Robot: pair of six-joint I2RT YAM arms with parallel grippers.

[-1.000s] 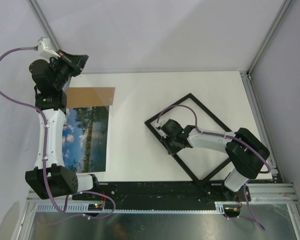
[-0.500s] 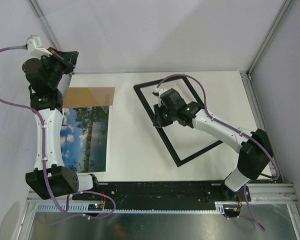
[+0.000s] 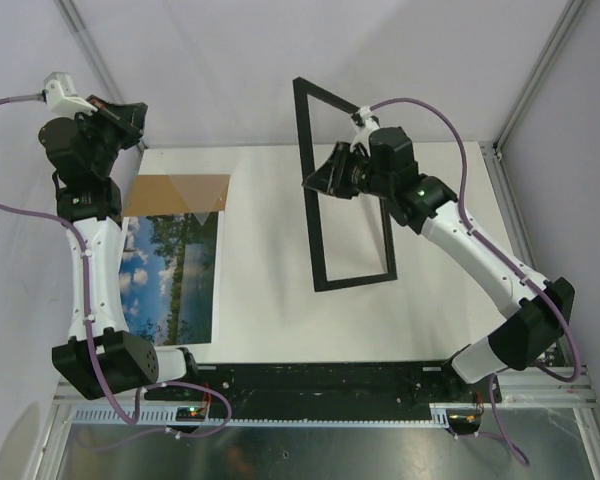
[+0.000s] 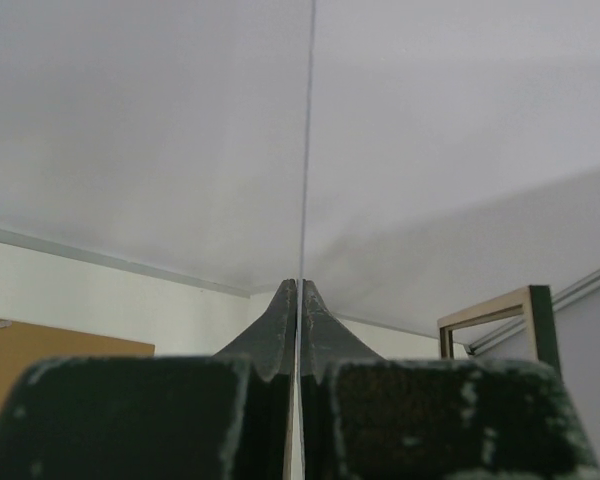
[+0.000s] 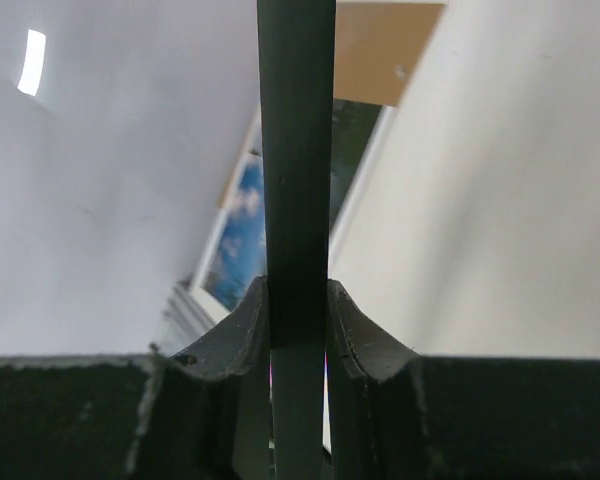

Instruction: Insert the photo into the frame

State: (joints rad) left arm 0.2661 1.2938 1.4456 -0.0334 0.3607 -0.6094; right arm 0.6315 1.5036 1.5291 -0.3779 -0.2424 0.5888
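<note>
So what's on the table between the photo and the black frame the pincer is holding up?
Nothing. In the top view, only bare white table lies between the photo and the frame.

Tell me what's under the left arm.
The photo lies face up there, a brown board at its far end. The arm hides part of the photo's left side.

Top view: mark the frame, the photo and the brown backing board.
frame [image 3: 355,282], top view, its lower black bar.
photo [image 3: 180,280], top view, middle of the visible print.
brown backing board [image 3: 180,192], top view, centre of its face.
</note>
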